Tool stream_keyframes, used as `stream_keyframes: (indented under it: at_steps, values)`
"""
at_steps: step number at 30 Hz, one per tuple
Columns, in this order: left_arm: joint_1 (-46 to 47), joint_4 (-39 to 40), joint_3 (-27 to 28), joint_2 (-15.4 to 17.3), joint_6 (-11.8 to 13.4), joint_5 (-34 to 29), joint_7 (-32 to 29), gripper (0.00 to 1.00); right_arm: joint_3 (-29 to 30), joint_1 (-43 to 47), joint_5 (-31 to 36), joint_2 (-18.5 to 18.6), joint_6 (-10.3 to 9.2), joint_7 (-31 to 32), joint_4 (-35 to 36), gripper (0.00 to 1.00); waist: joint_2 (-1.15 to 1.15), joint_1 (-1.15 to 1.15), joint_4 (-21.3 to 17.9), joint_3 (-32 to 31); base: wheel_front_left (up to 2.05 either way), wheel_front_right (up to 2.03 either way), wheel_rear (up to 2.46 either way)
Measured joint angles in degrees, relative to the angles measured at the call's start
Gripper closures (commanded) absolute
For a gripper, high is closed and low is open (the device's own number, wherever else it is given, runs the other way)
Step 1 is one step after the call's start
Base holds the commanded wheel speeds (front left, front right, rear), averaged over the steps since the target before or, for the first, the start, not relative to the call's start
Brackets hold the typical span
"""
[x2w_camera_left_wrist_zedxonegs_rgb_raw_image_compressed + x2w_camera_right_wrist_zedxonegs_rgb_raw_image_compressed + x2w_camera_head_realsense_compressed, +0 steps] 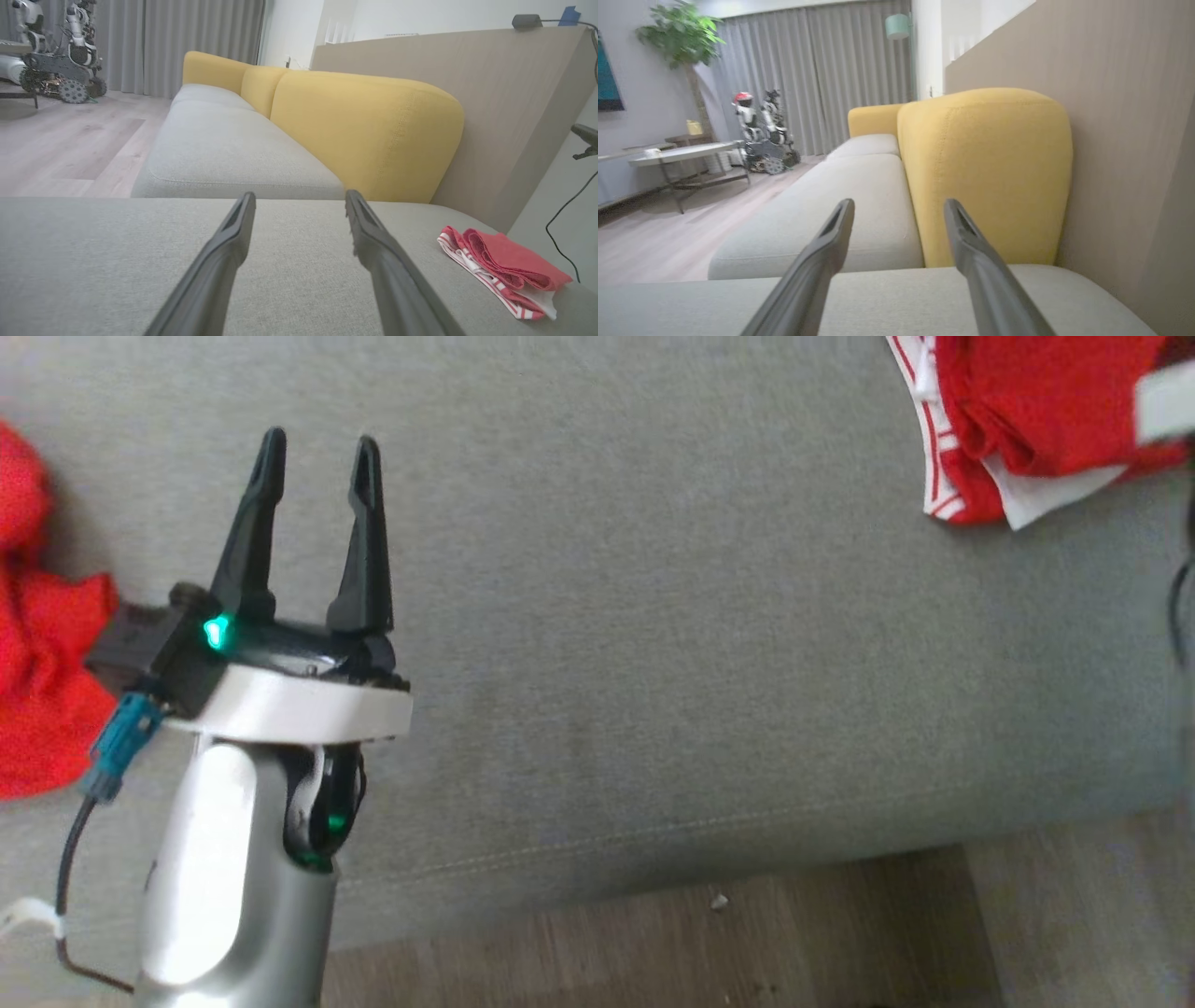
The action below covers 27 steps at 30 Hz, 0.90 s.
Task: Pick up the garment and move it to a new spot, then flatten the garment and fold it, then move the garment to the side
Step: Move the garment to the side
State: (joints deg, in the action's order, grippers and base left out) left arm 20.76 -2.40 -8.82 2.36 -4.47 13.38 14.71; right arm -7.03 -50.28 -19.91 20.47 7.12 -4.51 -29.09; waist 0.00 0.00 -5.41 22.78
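Note:
The garment point(1027, 420) is red with white striped trim and lies folded on the grey sofa seat point(700, 616), at the top right of the head view. The left wrist view has the garment point(504, 273) at the lower right, well off to the side of my fingers. My left gripper point(317, 443) hovers over the seat at the left, open and empty, far from the garment. Its fingers point(224, 261) stand wide apart in its own view. My right gripper point(899, 205) is open above the grey seat with nothing between its fingers.
A crumpled red cloth point(37, 644) lies at the seat's left edge, just left of my left wrist. Yellow back cushions point(364, 130) and a wooden panel point(490, 102) bound the sofa. Wooden floor point(747, 943) runs along the seat's front edge. A black cable point(565, 210) hangs beside the garment.

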Motion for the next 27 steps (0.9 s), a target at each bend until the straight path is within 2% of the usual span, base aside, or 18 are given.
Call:
stream_keyframes:
  at_steps: [4, 9, 12, 15, 19, 27]
  values:
    - [-2.0, 0.7, -0.2, 0.0, 1.1, 1.9, 0.0, 0.0, -0.5, 7.0, 3.4, -1.9, 0.0, -2.5, 5.4, 0.0, 0.0, 0.0, 2.2, -2.6, 0.0, 0.0, 0.0]
    - [-5.5, 0.7, -0.2, 0.0, 2.0, 2.9, 0.0, 0.0, -0.2, 16.7, 4.8, -6.3, 0.0, -4.5, 8.9, 0.0, 0.0, 0.0, 4.5, -6.2, 0.0, 0.0, 0.0]
    - [-7.9, 0.3, -0.5, 0.0, 2.7, 7.3, 0.0, 0.0, -0.2, 21.8, 7.0, -8.4, 0.0, -5.8, 10.7, 0.0, 0.0, 0.0, 5.6, -8.3, 0.0, 0.0, 0.0]
    - [-10.4, -0.2, -1.4, 0.1, 2.9, 5.6, 0.0, 0.0, 0.0, 25.9, 11.3, -9.5, 0.0, -7.3, 12.5, 0.0, 0.0, 0.0, 6.5, -10.3, 0.0, 0.0, 0.0]
    - [-13.3, -0.3, -2.4, 0.1, 3.5, 5.6, 0.0, 0.0, 1.2, 30.9, 14.3, -12.7, 0.0, -8.4, 13.6, 0.0, 0.0, 0.0, 7.3, -12.9, 0.0, 0.0, 0.0]
    - [-16.9, -0.3, -3.6, 0.1, 4.7, 4.9, 0.0, 0.0, 1.8, 37.4, 16.7, -16.2, 0.0, -9.4, 13.9, 0.0, 0.0, 0.0, 7.6, -15.3, 0.0, 0.0, 0.0]
